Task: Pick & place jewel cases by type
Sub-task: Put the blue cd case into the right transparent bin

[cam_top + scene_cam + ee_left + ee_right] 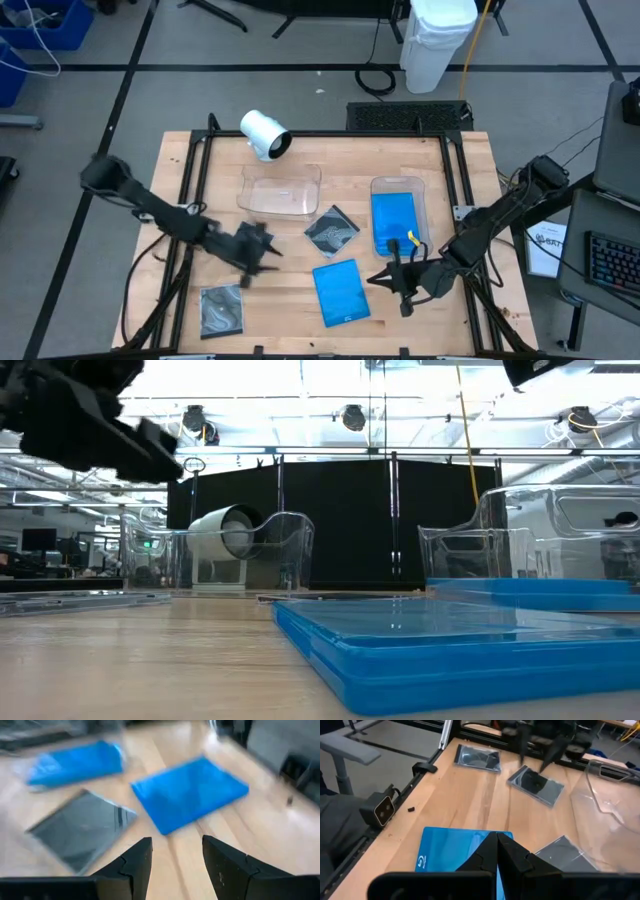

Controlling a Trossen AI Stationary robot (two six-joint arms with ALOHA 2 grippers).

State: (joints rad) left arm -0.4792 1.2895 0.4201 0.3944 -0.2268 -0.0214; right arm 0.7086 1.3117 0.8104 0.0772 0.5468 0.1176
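While our left gripper (262,262) hovered with fingers parted and empty, a dark jewel case (536,785) lay flat directly beneath it, nearer than our clenched right gripper (400,290) beside the blue case (340,291).

blue case (341,291) bright blue | grey case (222,309) dark grey | cylinder (264,134) white

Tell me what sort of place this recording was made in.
Probably a robotics lab or workshop, not a home. A wooden table framed by black metal rails carries two dark robot arms, cables trail across the grey floor, and the low view shows an open industrial ceiling with round lamps.
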